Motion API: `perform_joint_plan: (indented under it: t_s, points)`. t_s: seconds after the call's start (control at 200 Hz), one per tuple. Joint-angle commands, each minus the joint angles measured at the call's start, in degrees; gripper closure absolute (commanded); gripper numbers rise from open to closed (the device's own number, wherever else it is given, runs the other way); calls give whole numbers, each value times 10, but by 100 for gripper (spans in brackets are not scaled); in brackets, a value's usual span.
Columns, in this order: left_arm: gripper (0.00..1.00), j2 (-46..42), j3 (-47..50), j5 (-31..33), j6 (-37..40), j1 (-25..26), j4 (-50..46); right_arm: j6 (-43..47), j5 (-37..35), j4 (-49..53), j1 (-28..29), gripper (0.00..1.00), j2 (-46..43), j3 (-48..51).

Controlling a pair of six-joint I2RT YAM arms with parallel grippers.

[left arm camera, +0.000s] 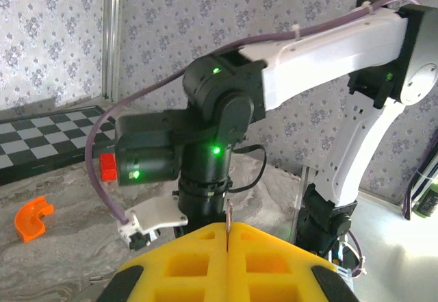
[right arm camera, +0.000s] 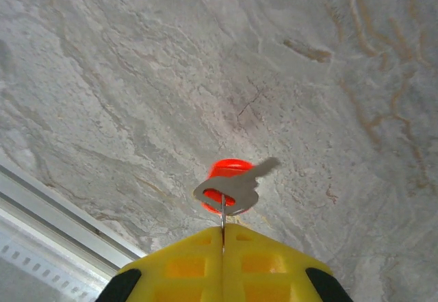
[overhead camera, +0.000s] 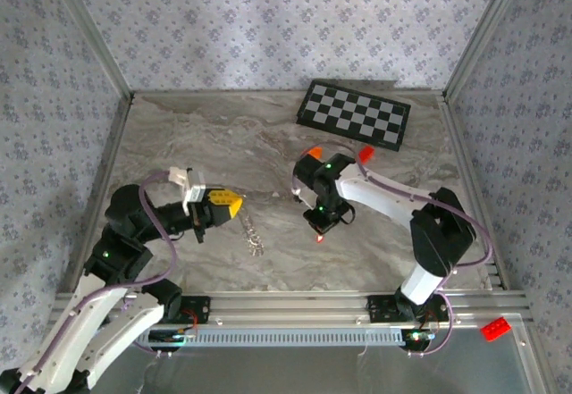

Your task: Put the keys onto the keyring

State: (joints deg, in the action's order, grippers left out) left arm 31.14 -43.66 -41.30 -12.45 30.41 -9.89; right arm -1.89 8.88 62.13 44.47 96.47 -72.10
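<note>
Pinches the keys (right arm camera: 233, 187) in the right gripper (right arm camera: 223, 228), yellow fingers closed together; red head and silvery blade sit just past the tips, above the marble table (right arm camera: 123, 69). Clamps the keyring (overhead camera: 255, 244) in the left gripper (left arm camera: 226, 230), fingers likewise closed; chain trails off the tips.

left arm (overhead camera: 134, 220) bent, reaching right | left fingers (overhead camera: 223, 203) closed | right arm (overhead camera: 384, 196) reaching left, wrist down | right fingers (right arm camera: 185, 268) closed
</note>
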Motion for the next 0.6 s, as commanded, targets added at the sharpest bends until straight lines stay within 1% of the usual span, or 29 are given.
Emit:
perform_joint_plan:
  t_s: [0.0, 0.115, 0.215, 0.32, 0.595]
  points:
    - [100, -12, -2, -8, 14, 3, 8, -10, 17, -1, 4, 100, 23, 7]
    - [100, -13, -3, -16, 18, 3, 0, 0, 16, 4, 5, 100, 52, 4]
    - [100, -20, -3, -21, 18, 3, -6, 17, -19, 28, 7, 100, 87, -8]
    - [100, -26, -3, -21, 19, 3, -7, 31, -31, 47, 8, 100, 115, -28]
    - [100, -39, -5, -20, 29, 3, -21, 46, -60, 66, 16, 100, 154, -63]
